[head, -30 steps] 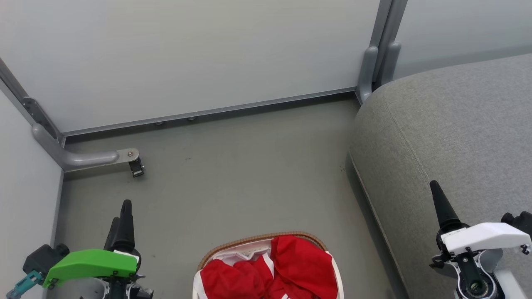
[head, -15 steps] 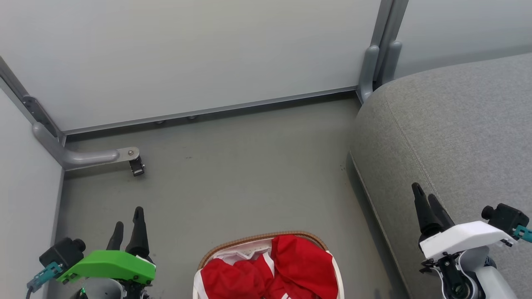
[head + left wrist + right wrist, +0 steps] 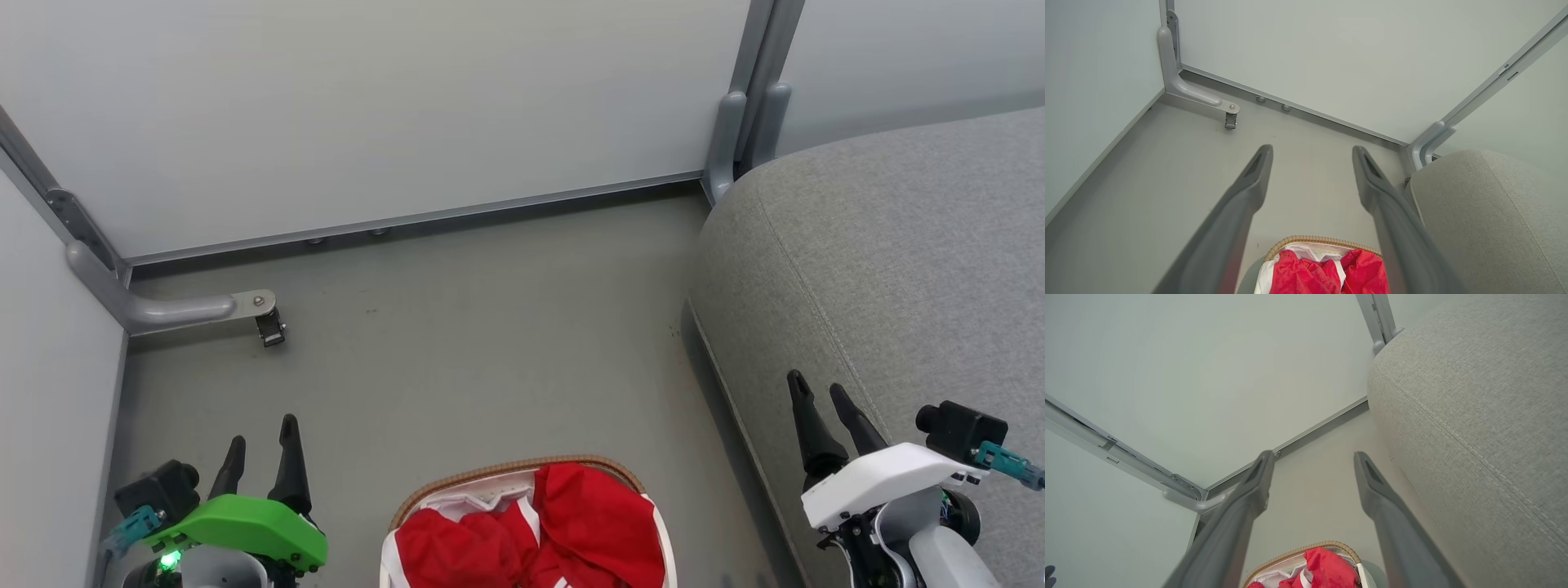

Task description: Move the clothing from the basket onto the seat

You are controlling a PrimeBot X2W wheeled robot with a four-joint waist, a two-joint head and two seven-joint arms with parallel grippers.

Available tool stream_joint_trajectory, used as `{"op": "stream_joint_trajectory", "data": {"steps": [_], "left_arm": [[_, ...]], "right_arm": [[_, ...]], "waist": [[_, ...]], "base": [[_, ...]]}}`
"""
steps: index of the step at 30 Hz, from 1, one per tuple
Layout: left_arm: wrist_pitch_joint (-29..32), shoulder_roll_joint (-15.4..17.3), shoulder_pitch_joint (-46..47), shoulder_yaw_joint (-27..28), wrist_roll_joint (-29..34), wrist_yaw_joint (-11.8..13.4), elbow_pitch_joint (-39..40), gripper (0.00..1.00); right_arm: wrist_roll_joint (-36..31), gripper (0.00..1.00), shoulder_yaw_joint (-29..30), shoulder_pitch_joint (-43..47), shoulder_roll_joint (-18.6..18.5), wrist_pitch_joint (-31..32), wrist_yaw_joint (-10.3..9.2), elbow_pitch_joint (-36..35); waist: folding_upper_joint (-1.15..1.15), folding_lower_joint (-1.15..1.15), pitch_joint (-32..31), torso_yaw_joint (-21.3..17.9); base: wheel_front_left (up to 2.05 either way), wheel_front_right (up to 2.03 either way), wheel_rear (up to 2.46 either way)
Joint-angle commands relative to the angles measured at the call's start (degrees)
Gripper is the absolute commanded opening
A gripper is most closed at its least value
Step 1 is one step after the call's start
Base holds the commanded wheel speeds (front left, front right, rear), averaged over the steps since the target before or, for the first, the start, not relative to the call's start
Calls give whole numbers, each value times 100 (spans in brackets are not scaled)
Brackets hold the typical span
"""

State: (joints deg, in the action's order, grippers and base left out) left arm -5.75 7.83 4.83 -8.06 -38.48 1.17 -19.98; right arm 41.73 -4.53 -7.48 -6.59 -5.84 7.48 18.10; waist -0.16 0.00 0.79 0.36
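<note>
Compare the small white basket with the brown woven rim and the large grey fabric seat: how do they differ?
The basket is small; the seat is far larger. The basket holds red, white-trimmed clothing; the seat has none on its visible part. The basket has a brown woven rim; the seat is grey fabric with stitched seams. Both have rounded edges.
</note>
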Motion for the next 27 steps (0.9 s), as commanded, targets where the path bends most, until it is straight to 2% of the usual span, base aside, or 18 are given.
{"op": "stream_joint_trajectory", "data": {"steps": [1, 18, 27], "left_arm": [[-62, 82, 124, -58, 190, 58, 44, 100], [-327, 200, -132, -269, 1133, 294, 79, 100], [-458, 149, -285, -278, 1652, 363, 132, 100]], "right_arm": [[-211, 100, -26, -95, -47, -65, 1, -27], [-1358, 100, 45, 73, 39, -327, 1, 112], [-1860, 100, -53, 147, 36, -453, 1, 180]], "waist": [[7, 0, 2, 1], [9, 0, -38, -22], [10, 0, -48, -39]], "base": [[0, 0, 0], [0, 0, 0], [0, 0, 0]]}}
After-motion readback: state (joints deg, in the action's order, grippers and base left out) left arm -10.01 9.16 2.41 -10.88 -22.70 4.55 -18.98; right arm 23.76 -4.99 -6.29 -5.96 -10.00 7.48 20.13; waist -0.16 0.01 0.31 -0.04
